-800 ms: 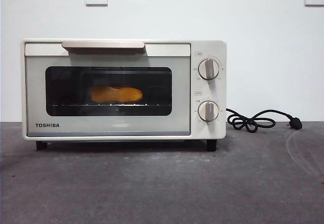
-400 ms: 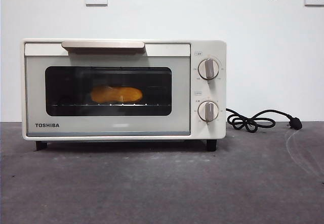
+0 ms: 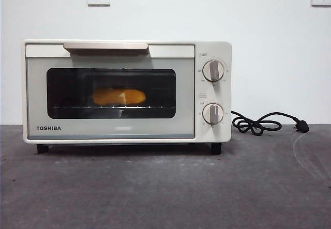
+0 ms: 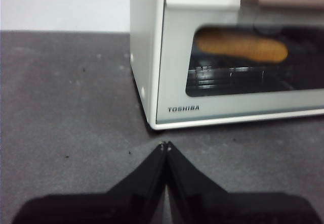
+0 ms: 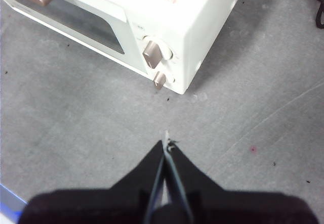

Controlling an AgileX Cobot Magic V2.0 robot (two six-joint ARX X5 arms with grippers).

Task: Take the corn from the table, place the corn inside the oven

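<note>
**Evidently done: corn in, door shut, arms backed off**

The left claw came well down across the last second, and a black tip at the front view's upper right, about one o'clock from the oven (image 3: 126, 91), slid slightly rightward and now sits parked. Corn (image 3: 119, 96) lying on the rack behind the dark glass window, door closed, exactly as a second ago. Left claw (image 4: 165, 145) clenched on nothing, held off the table (image 3: 165, 187) short of the oven's TOSHIBA corner. Right claw (image 5: 165, 143) likewise clenched and empty, hanging over bare table near the knob end. Judged complete; no further step apparent beyond resting.
</note>
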